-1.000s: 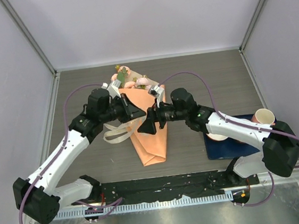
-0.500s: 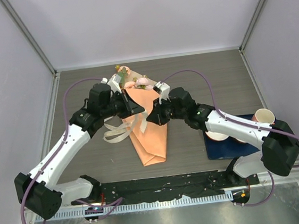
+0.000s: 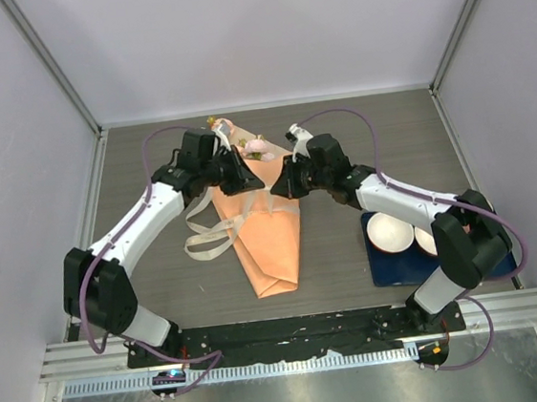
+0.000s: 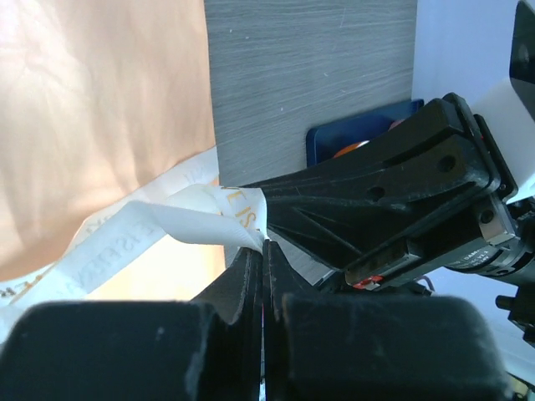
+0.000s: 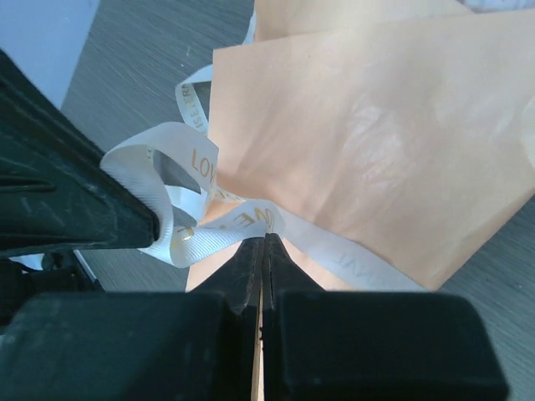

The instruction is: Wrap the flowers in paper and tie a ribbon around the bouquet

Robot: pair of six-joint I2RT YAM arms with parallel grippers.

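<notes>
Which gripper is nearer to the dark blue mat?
Right. The right gripper, shut on the ribbon over the paper, is left of the dark blue mat and farther back; the left gripper, also holding the ribbon, is even farther left.

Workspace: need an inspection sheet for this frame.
Surface: grey wood-grain table, flat.
Job's things: bouquet, an orange cone with pink flowers at the far end; cream ribbon crosses it, loops lying to its left.
Clutter: blue mat with white bowls, right side.
Grippers: left gripper and right gripper, jaws of each shut on the ribbon.
Cables: purple cables arch high, no snag seen.
Surroundings: pale walls, metal rail at near edge.
</notes>
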